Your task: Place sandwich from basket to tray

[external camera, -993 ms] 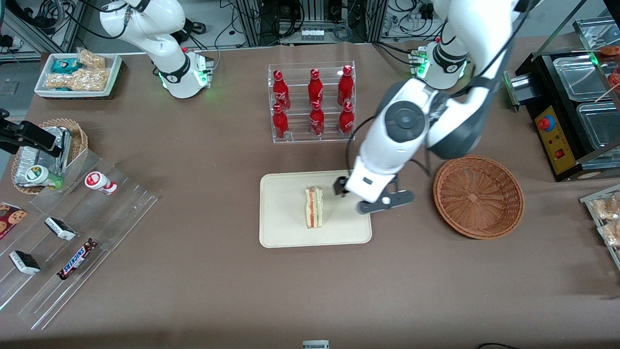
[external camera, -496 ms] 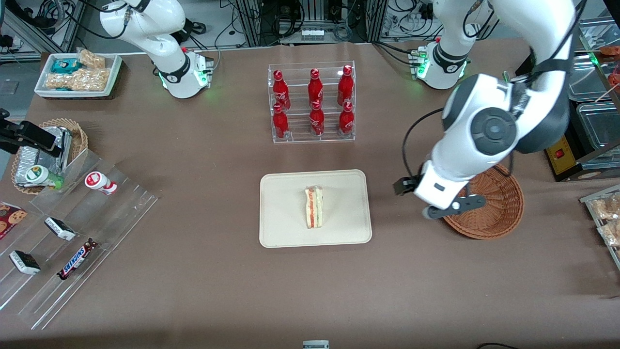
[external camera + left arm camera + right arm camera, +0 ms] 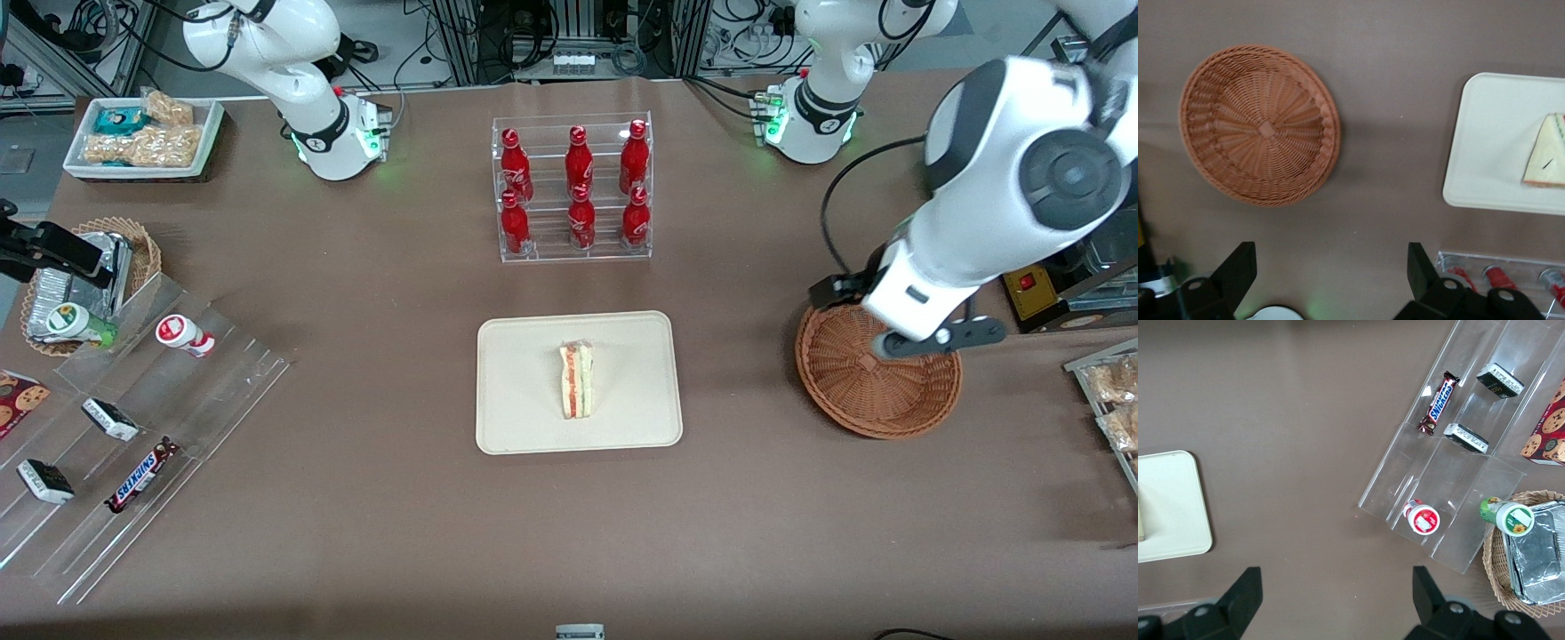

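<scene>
The sandwich (image 3: 576, 380) is seen standing on its edge near the middle of the cream-beige tray (image 3: 519, 418), slightly toward the tray's edge nearest the wicker basket (image 3: 889, 400); its red and yellowish filling layers are turned upward. In the left wrist view only one pale corner of the sandwich (image 3: 1546, 155) is shown, resting on the tray (image 3: 1491, 140). The tray is set on the brown table (image 3: 373, 533) about midway along its length, nearer the front camera than the clear rack of red cola bottles (image 3: 573, 188).

The round reddish-brown basket is placed beside the tray, toward the working arm's end of the table, well apart from it, and nothing is seen inside it (image 3: 1261, 123). The left gripper (image 3: 885, 311) is held above the basket's rim farthest from the front camera. Its two fingers (image 3: 1238, 267) are spread wide apart, and nothing is held between them.
</scene>
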{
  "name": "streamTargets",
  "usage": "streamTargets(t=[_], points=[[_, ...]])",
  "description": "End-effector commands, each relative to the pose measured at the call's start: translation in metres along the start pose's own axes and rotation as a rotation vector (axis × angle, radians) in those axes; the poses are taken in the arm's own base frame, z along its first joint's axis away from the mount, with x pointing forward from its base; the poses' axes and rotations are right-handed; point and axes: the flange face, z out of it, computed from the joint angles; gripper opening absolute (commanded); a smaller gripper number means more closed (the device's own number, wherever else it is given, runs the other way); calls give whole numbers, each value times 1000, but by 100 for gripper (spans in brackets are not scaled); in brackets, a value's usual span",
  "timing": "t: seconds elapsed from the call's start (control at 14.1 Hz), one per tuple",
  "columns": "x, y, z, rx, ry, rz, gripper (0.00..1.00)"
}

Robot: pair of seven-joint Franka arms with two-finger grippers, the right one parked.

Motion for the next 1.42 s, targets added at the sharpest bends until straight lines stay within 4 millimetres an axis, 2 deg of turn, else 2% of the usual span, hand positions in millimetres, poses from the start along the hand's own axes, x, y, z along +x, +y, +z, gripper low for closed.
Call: streamTargets(t=[0.0,0.14,0.28,0.5,0.71,1.35], points=[[-17,-41,-23,5,-21,40,100],[-18,-69,-38,11,-35,76,100],[-18,-97,-40,7,-60,109,100],[-20,-120,-42,5,-70,129,100],[-21,-122,-47,31,-45,123,100],[-20,-115,-46,21,-45,122,100]])
